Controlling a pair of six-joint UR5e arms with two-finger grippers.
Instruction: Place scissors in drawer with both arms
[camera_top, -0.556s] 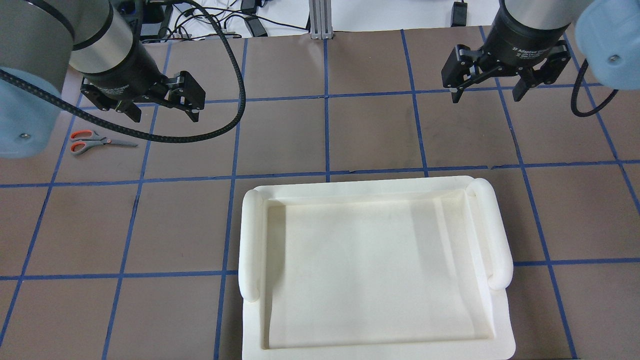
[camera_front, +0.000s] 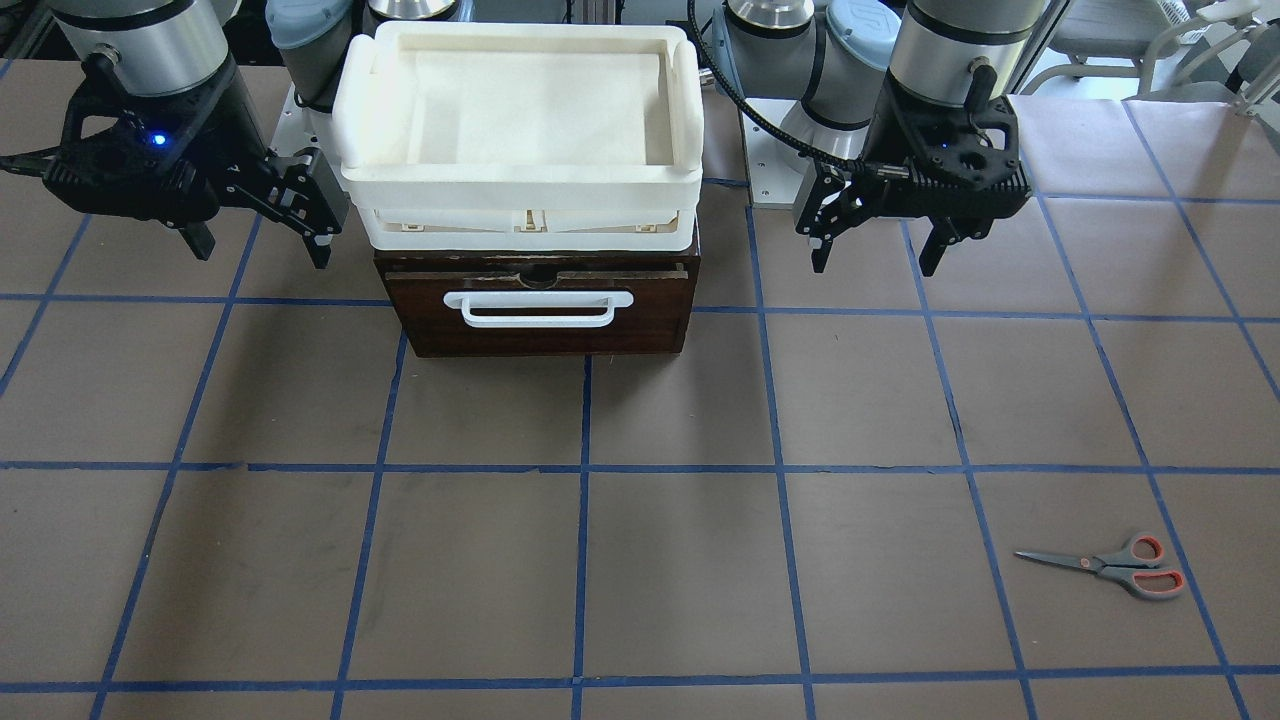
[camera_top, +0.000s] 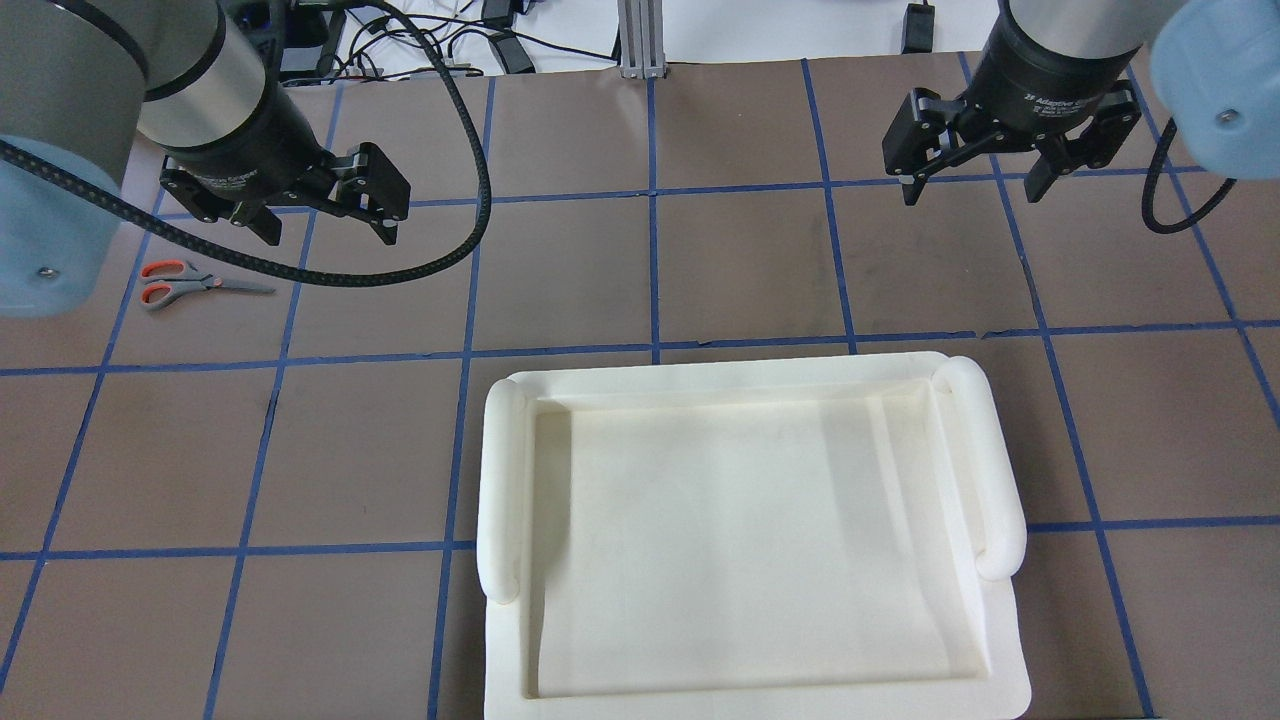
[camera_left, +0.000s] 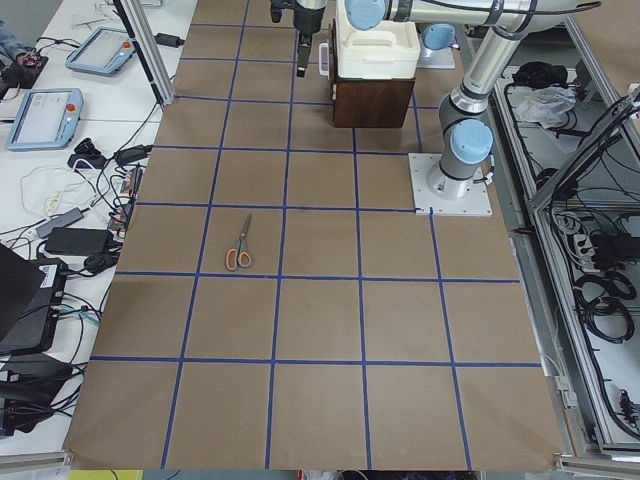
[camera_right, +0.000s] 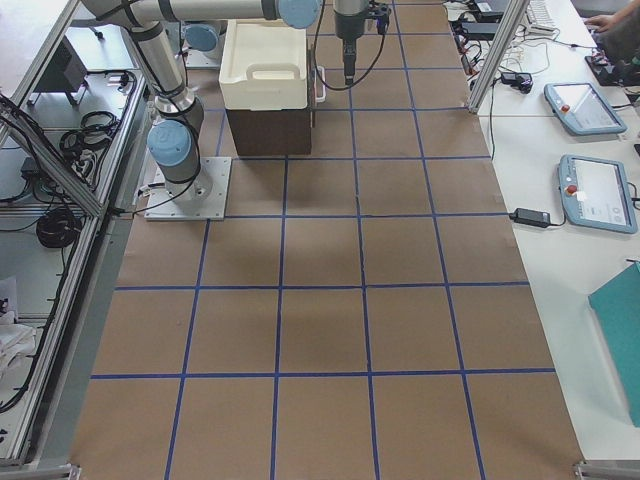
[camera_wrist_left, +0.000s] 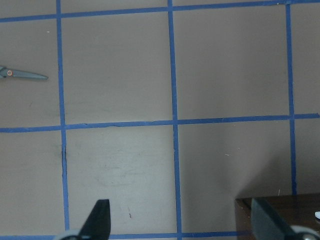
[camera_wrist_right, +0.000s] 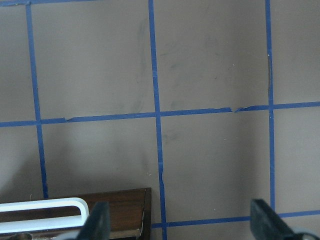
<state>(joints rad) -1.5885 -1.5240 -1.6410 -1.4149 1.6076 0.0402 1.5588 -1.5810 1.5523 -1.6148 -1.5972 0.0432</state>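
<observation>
Exterior front-facing, nearest first: scissors (camera_front: 1103, 566) lying flat toward the table's (camera_front: 700, 560) operator-side edge, on the robot's left. Farther back, drawer (camera_front: 545, 340) under a cream tray (camera_front: 520, 185), flanked by left gripper (camera_front: 877, 255) and right gripper (camera_front: 260, 250), both hovering, spread wide, holding nothing. Seen from overhead, only tray, drawer hidden beneath.

Lighting: bright, even, diffuse, from above. Shadows: soft, barely marked on the brown table (camera_front: 640, 560). White tray (camera_top: 505, 480): very bright, detail washed out, faint bands of shade across its floor. Wrist views: table sharp, fingertips (camera_wrist_left: 100, 220) at the lower edge blurred. Side views: small, fine detail lost, gridlines converging steeply
</observation>
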